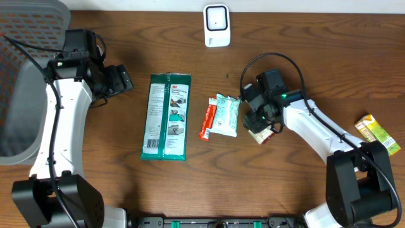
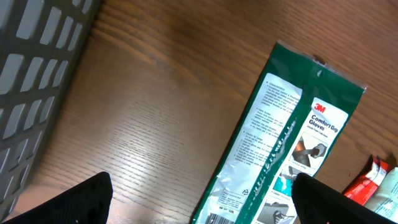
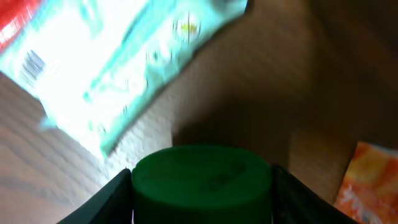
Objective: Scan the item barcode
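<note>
Green-capped item (image 3: 202, 180): clamped it in right gripper (image 1: 258, 123) right of centre, held left gripper (image 1: 123, 80) agape at upper left; grasp apparently made, next needed lifting and turning toward white scanner (image 1: 216, 25) at top centre.

The right tool (image 3: 202, 194) has its dark fingers (image 3: 112, 198) set against both sides of a green round cap (image 3: 202, 174), low in the frame. Beyond it on the wooden bench (image 3: 292, 74) lies a blurred, tilted white-and-teal packet (image 3: 118, 68). A red wrapper (image 3: 15, 18) shows at top left and an orange pack (image 3: 370, 180) at lower right.
</note>
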You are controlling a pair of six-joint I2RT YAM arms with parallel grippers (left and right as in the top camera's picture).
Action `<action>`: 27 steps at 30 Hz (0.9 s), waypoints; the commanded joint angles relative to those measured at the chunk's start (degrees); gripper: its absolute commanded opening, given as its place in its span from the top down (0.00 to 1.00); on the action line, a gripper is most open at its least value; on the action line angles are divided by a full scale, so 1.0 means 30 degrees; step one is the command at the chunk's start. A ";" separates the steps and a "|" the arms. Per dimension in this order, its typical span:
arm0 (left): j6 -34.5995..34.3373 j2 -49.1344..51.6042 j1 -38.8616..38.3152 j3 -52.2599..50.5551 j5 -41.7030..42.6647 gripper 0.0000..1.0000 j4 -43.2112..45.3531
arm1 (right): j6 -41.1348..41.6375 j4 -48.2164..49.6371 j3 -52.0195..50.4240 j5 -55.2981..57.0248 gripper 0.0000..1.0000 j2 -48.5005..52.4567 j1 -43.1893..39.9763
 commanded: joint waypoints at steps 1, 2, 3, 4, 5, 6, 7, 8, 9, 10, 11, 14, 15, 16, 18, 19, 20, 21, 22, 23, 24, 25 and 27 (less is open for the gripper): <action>0.0117 0.0087 0.0095 0.0051 0.0029 0.08 -0.0058 | 0.1778 0.0721 -0.0036 -0.0670 0.55 -0.0182 0.0131; 0.0117 0.0087 0.0095 0.0051 0.0029 0.08 -0.0058 | 0.2506 0.1035 0.0080 -0.0437 0.56 -0.0233 0.0131; 0.0117 0.0087 0.0095 0.0051 0.0029 0.08 -0.0058 | 0.3147 0.1173 0.0204 -0.0423 0.57 -0.0313 0.0109; 0.0117 0.0087 0.0095 0.0051 0.0029 0.08 -0.0066 | 0.3774 0.1290 0.0335 -0.0415 0.57 -0.0408 0.0095; 0.0117 0.0087 0.0095 0.0051 0.0029 0.07 -0.0066 | 0.3993 0.1275 0.0474 -0.0415 0.56 -0.0517 0.0095; 0.0117 0.0087 0.0095 0.0051 0.0029 0.08 -0.0058 | 0.3854 0.1166 0.0576 -0.0408 0.51 -0.0597 0.0102; 0.0117 0.0087 0.0095 0.0051 0.0029 0.08 -0.0066 | 0.3628 0.1027 0.0605 -0.0393 0.45 -0.0678 0.0095; 0.0117 0.0087 0.0095 0.0051 0.0029 0.08 -0.0066 | 0.3322 0.0852 0.0605 -0.0379 0.38 -0.0692 0.0095; 0.0117 0.0087 0.0095 0.0051 0.0029 0.07 -0.0066 | 0.3067 0.0576 0.0605 -0.0357 0.34 -0.0685 0.0102; 0.0117 0.0087 0.0095 0.0051 0.0029 0.08 -0.0066 | 0.2929 0.0357 0.0605 -0.0350 0.32 -0.0678 0.0102; 0.0117 0.0087 0.0095 0.0051 0.0029 0.08 -0.0066 | 0.2703 0.0138 0.0605 -0.0357 0.31 -0.0670 0.0102; 0.0117 0.0087 0.0095 0.0051 0.0029 0.08 -0.0066 | 0.2579 -0.0299 0.0605 -0.0335 0.30 -0.0670 0.0117; 0.0117 0.0087 0.0095 0.0051 0.0029 0.08 -0.0066 | 0.2586 -0.0408 0.0597 -0.0342 0.30 -0.0670 0.0117; 0.0117 0.0087 0.0095 0.0051 0.0029 0.08 -0.0066 | 0.2594 -0.0481 0.0597 -0.0350 0.30 -0.0670 0.0117; 0.0117 0.0087 0.0095 0.0051 0.0029 0.08 -0.0066 | 0.2739 -0.0605 0.0597 -0.0364 0.31 -0.0670 0.0146; 0.0117 0.0087 0.0095 0.0051 0.0029 0.08 -0.0066 | 0.2732 -0.0627 0.0561 -0.0357 0.31 -0.0641 0.0182; 0.0117 0.0087 0.0095 0.0051 0.0029 0.08 -0.0066 | 0.2616 -0.0597 0.0466 -0.0284 0.31 -0.0590 0.0233; 0.0117 0.0087 0.0095 0.0051 0.0029 0.08 -0.0066 | 0.2302 -0.0561 0.0393 -0.0248 0.30 -0.0495 0.0262; 0.0117 0.0087 0.0095 0.0051 0.0029 0.08 -0.0066 | 0.2120 -0.0474 0.0342 -0.0189 0.30 -0.0386 0.0262; 0.0117 0.0087 0.0095 0.0051 0.0029 0.08 -0.0066 | 0.2011 -0.0393 0.0328 -0.0189 0.30 -0.0277 0.0255; 0.0117 0.0087 0.0095 0.0051 0.0029 0.08 -0.0066 | 0.1843 -0.0270 0.0321 -0.0197 0.31 -0.0073 0.0262; 0.0117 0.0087 0.0095 0.0051 0.0029 0.08 -0.0066 | 0.1843 -0.0109 0.0321 -0.0189 0.32 0.0080 0.0284; 0.0117 0.0087 0.0095 0.0044 0.0029 0.08 -0.0066 | 0.1858 0.0204 0.0321 -0.0197 0.32 0.0321 0.0350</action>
